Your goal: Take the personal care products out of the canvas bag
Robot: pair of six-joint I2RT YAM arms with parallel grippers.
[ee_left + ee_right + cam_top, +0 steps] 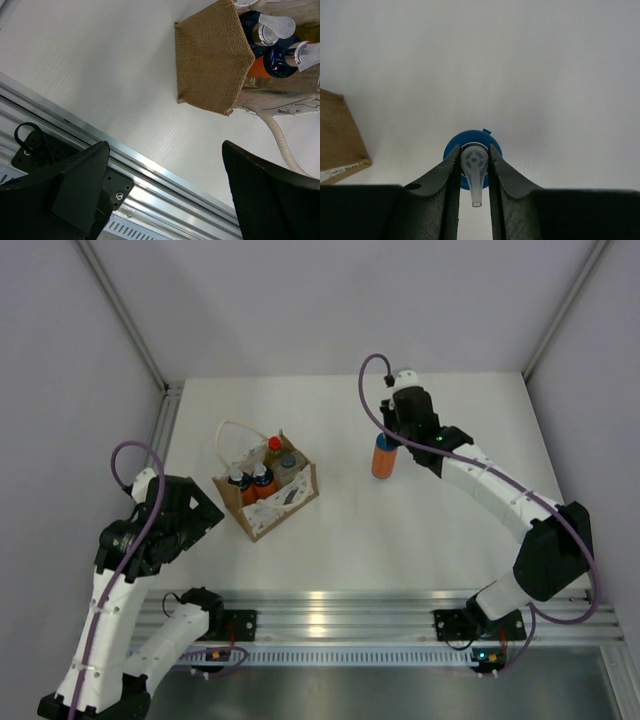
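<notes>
- Right claw (388,433): grips the pump head of an orange bottle with a blue cap (384,458), jaws clamped together on it, as seen on the right wrist view at the right claw (474,156) over the blue cap (470,136).
- Orange bottle: hangs straight below the claw, long axis upright, over bare tabletop (440,530) a little right of the middle; cannot tell whether its base touches the surface.
- Probably calls for a straight descent and release, with no sideways shift.
- Canvas bag (292,502): sits left of the held bottle and well apart from it, mouth open upward.
- Inside the bag: holds two orange bottles with blue caps (238,483) at the near-left side, a yellow bottle with a red cap (273,447) at the far side, and a pale bottle with a dark cap (288,466) to its right, all upright.
- Left claw (208,512): stands with jaws wide apart, holding nothing, just left of the bag and far nearer to it than the right one.
- From the left wrist: faces the burlap end wall of the canvas bag (210,65) beyond the left claw (165,146).
</notes>
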